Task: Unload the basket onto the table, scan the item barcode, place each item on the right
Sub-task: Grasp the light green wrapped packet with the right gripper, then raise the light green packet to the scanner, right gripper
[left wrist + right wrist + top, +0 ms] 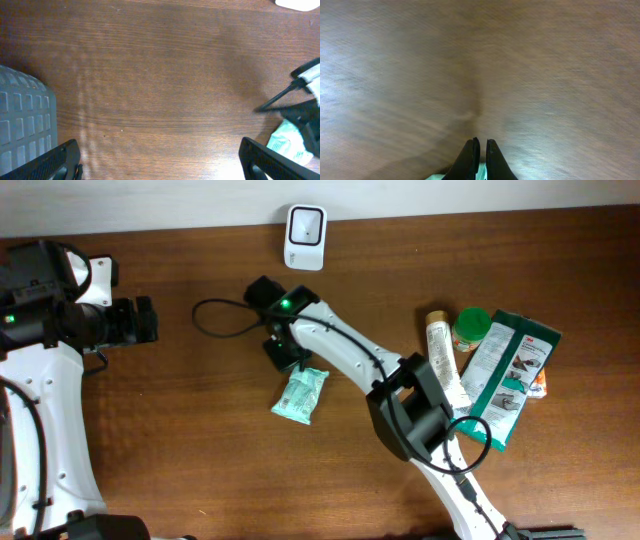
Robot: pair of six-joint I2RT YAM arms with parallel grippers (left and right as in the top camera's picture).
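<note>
Left to right on the table [180,440]: my left gripper [148,320] sits out at 9 o'clock, jaws spread wide with nothing between them. In the left wrist view the left gripper [160,167] frames bare wood, with a gray ridged block [25,120] at its 9 o'clock. A black cable [215,315] loops between the two grippers, around 10 o'clock from table centre. The scanner [305,237], a white unit, stands at the 12 o'clock edge, well apart from the item. My right gripper [283,355] is near centre, jaws closed to a thin slit. The right wrist view shows the right gripper [480,142] over wood, with a pale green sliver at the base of the fingers [470,160]; I can't tell whether it's pinched. The mint packet [301,395] lies tilted on the table just at 6 o'clock of that gripper, its top end right at the jaws. It also shows at 4 o'clock in the left wrist view [287,142]. At 3 o'clock sit a tube [445,360], a green-lidded jar [472,328] and green-and-white pouches [510,375], bunched together.
</note>
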